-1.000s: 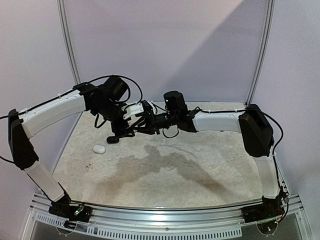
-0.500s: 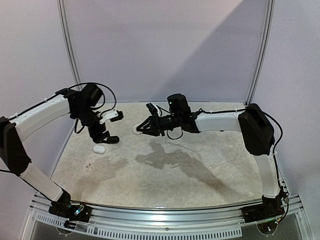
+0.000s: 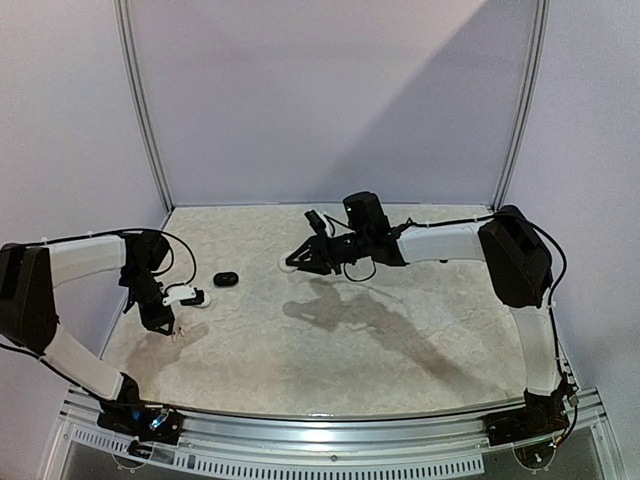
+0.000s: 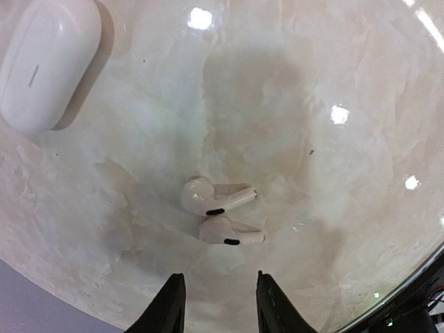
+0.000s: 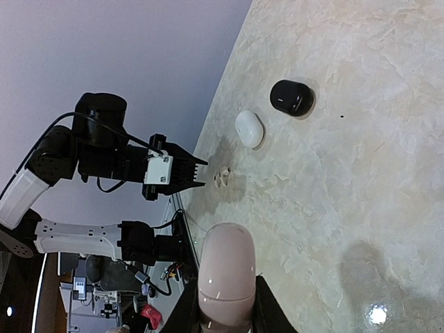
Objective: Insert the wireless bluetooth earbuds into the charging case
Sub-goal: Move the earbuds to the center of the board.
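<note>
Hovering my left gripper (image 4: 218, 284), jaws apart, beside the white earbuds (image 4: 220, 216); right gripper (image 5: 225, 312) clamps a pale charging case (image 5: 225, 267); another white case (image 4: 47, 62) bears a thin dash.

Desk (image 3: 420, 350), left side near the edge: pair of earbuds (image 4: 211, 198), side by side and touching, directly under the left gripper (image 4: 218, 309).
First case (image 4: 45, 62): just behind the earbuds, apart from them.
Second case (image 3: 226, 278): farther back and to the right.
Third case (image 5: 226, 277): off the desk, between the fingers of the right gripper (image 3: 297, 262), right of the second case.
</note>
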You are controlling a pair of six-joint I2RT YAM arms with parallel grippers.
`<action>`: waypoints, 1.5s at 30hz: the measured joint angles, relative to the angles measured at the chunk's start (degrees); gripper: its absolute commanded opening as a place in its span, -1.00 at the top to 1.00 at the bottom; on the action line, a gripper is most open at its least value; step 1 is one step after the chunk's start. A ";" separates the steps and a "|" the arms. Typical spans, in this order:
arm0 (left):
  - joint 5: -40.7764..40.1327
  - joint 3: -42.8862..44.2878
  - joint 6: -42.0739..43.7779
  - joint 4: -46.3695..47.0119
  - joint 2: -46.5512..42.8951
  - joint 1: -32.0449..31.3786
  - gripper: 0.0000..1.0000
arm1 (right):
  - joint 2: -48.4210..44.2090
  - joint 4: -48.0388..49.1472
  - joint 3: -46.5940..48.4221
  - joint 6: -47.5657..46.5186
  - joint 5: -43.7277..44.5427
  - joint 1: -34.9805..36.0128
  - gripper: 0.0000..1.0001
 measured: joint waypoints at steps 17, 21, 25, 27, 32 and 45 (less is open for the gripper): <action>-1.20 -3.78 4.28 7.58 5.44 1.90 0.39 | -1.90 -1.68 -1.20 -2.12 0.44 -0.17 1.00; -1.05 -3.19 3.69 7.72 6.01 1.90 0.40 | -1.90 -1.68 -1.38 -2.14 0.44 -0.33 1.00; -0.42 -3.10 3.65 8.22 6.08 1.60 0.40 | -1.90 -1.90 -1.57 -2.14 0.44 -0.55 1.00; 0.24 -3.10 3.82 9.09 6.05 1.38 0.42 | -1.90 -1.90 -1.57 -2.14 0.44 -0.59 1.00; 1.77 -3.06 4.76 11.96 6.10 -0.11 0.49 | -1.90 -1.90 -1.57 -2.12 0.42 -0.76 1.00; 1.09 -1.86 9.27 15.78 7.78 -8.33 0.78 | -2.43 -2.32 -1.57 -2.14 0.42 -0.92 1.00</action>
